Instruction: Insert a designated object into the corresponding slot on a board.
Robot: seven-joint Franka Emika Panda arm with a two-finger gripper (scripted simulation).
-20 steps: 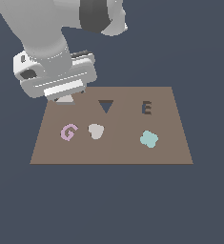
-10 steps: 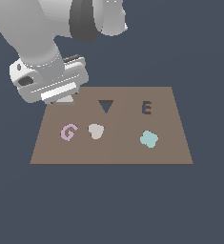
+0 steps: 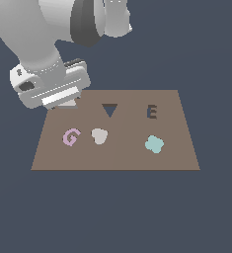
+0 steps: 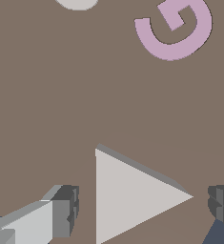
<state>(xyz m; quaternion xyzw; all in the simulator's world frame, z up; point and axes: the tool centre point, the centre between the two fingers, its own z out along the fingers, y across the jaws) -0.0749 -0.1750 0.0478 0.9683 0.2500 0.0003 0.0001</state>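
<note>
- My arm (image 3: 43, 34) comes in from the exterior view's upper left; its wrist block covers the board's far corner on that side.
- My gripper (image 4: 142, 205) hangs over that corner. In the wrist view my two fingers (image 4: 61, 212) stand spread wide, one on each side of the triangle piece (image 4: 132, 195), with a gap between each pad and the piece. Released, holding nothing.
- The triangle piece lies flat on the brown board (image 3: 117, 160), pale grey-beige, one corner pointing toward one of my fingers. In the exterior view my wrist hides part of it.
- Next along in the exterior view, the pink G (image 3: 71, 137) lies flat on the board's near-left part. The wrist view shows it too, well apart from the triangle piece.
- Just beside the G, toward the exterior view's right, sits a pale rounded blob (image 3: 98, 136).
- Behind the blob is the slot (image 3: 109, 109), a dark triangular cutout pointing toward the board's near edge, nothing in it. It is near my wrist block, not under it.
- Further right, a dark E-shaped cutout (image 3: 152, 112).
- In front of the E cutout, a pale teal lobed piece (image 3: 154, 144).
</note>
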